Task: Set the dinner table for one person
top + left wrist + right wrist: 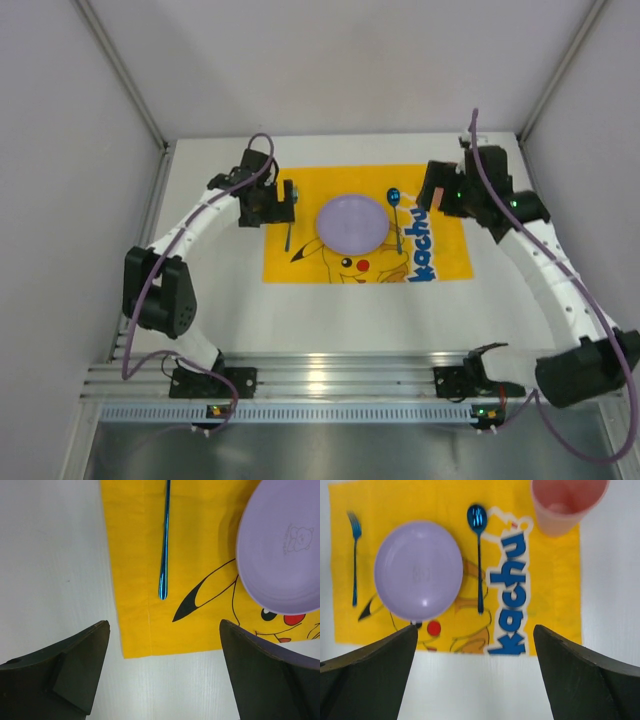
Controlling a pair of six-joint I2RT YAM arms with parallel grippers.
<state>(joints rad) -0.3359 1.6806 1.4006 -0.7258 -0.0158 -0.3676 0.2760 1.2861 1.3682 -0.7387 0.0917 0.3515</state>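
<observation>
Left gripper: gapes wide, clamps nothing; dark matte wedge-shaped fingers. Hangs over the 7 o'clock corner of the mat in own wrist view; sits at the mat's 9 o'clock edge in top view. Right gripper: likewise spread wide, holds nothing; hangs near the mat's 2 o'clock corner in top view.

Dinner table: lies flat under everything, runs from arm bases at 6 o'clock to wall panels at 12. Plain white, smooth, faint fine grain up close, rectangular; long axis looks 9-to-3 in top view.

Mat: yellow cloth, stitched hem, cartoon print plus blue lettering; rectangular, long axis 9-to-3, parallel with the table's; lies on the table's 12 o'clock half.

Plate: round, lilac, glossy, shallow; mid-mat.

Fork: slim, shiny blue metallic; at 9 o'clock of plate, apart from it; long axis 12-to-6, tines toward 12 in right wrist view.

Spoon: same blue sheen; at 3 o'clock of plate, just beside, not touching; long axis 12-to-6, oval bowl toward 12.

Cup: pink, round, looks plastic; stands upright, mouth up, at the mat's 1 o'clock corner.
</observation>
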